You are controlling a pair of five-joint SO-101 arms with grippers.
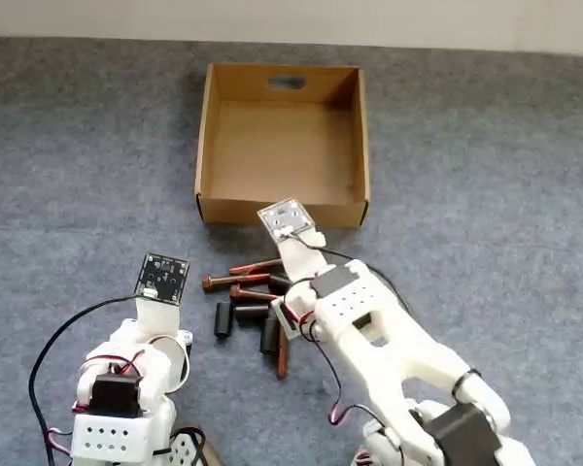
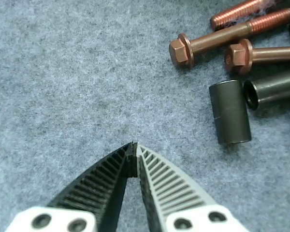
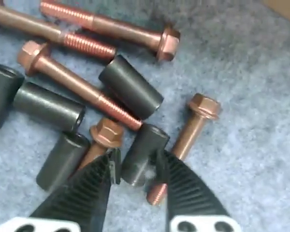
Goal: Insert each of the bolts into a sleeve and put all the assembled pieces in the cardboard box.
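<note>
Grey carpet-like surface (image 1: 68, 146). The cardboard box (image 1: 284, 160) stands open-topped, with no assembled piece in it yet. The right arm (image 1: 389, 354) stretches toward the box's near wall. The left arm (image 1: 126, 398) sits well back from the box.

Loose bolts (image 1: 235, 282) and dark sleeves (image 1: 251, 313) lie piled just in front of the box's near wall, none joined.

- **Right tool** (image 3: 135, 162): part open, jaws straddling one sleeve (image 3: 144, 153) at the pile's side away from the box. It has hold of nothing yet (whether a pad already touches, cannot tell).
- **Left tool** (image 2: 135, 157): closed tip to tip and empty, over bare surface near the pile, well apart from the box.

Step in hand looks like picking up that sleeve. To do it well:

- Centre the jaws on the sleeve's mid-length and close across the round body so it doesn't roll out.
- Watch the crowding: one bolt shank (image 3: 191, 126) lies just beside the sleeve and a second bolt head (image 3: 106, 133) sits on its other side, so a fingertip could snag either.
- Lift straight up and keep an open end clear.
- The left tool will need to open to fetch a bolt.
</note>
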